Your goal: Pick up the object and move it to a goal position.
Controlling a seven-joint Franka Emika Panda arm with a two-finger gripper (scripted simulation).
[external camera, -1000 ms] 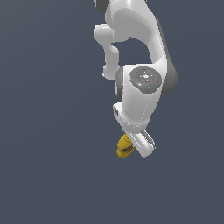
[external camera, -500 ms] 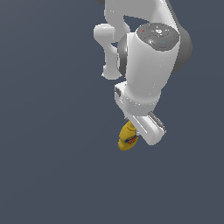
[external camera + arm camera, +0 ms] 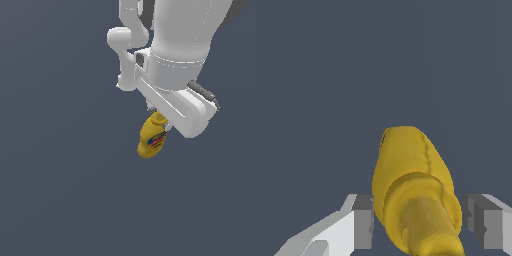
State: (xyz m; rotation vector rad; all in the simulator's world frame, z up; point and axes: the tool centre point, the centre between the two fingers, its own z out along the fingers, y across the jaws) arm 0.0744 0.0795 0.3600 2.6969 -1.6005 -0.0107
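A flat, dark slate-grey ground filled both views, with nothing else on it to be seen. In the exterior view the white Panda arm point(image 3: 180, 45) reached down from the top of the frame, its broad white gripper point(image 3: 159, 118) tilted across the middle. The yellow mustard bottle point(image 3: 152, 137) hung below the gripper, nozzle end up between the fingers and base pointing down toward the exterior view's left, its red-and-blue label facing the camera. The wrist view looked along the bottle point(image 3: 413, 195) from the nozzle cap toward the base, with the grey finger pads point(image 3: 362, 222) on either side of its shoulder. The fingers pinched the bottle near its cap; one pad met the yellow body and the other lay just beside it.
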